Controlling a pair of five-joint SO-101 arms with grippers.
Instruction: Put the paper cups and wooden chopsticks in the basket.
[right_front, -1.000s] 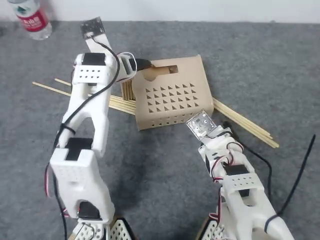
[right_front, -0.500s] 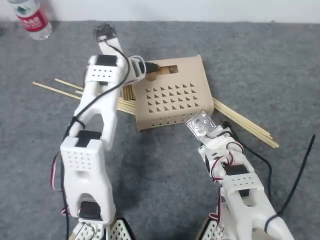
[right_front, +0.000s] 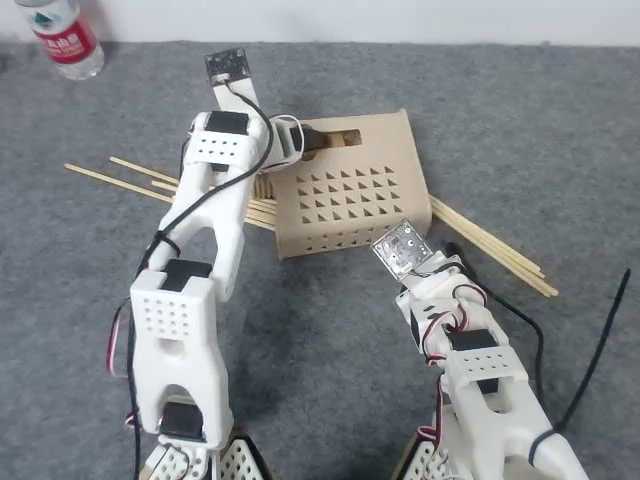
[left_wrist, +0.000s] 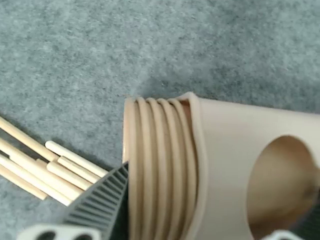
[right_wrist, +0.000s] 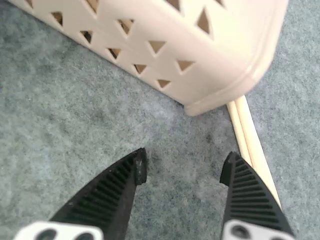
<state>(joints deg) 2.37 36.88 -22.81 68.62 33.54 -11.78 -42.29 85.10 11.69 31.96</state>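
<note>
The beige perforated basket (right_front: 345, 195) lies tipped over on the grey carpet, across a spread of wooden chopsticks (right_front: 120, 175). More chopsticks (right_front: 490, 245) stick out past its right side. A nested stack of paper cups (left_wrist: 157, 165) lies on its side against the basket wall (left_wrist: 240, 150), next to the handle hole. My left gripper (left_wrist: 200, 200) is open, its fingers set wide either side of the cup rims and the wall. My right gripper (right_wrist: 185, 167) hangs open over bare carpet by the basket's near right corner (right_wrist: 165, 30), with chopsticks (right_wrist: 250, 145) beside one finger.
A plastic bottle (right_front: 62, 35) stands at the far left corner. Loose chopstick ends (left_wrist: 45, 165) lie on the carpet just beside the cups. Open carpet stretches along the front between the two arms and at the far right.
My left arm has swung right, bringing its gripper up to the basket's handle end. The basket has shifted slightly to the right. The right arm has kept still.
</note>
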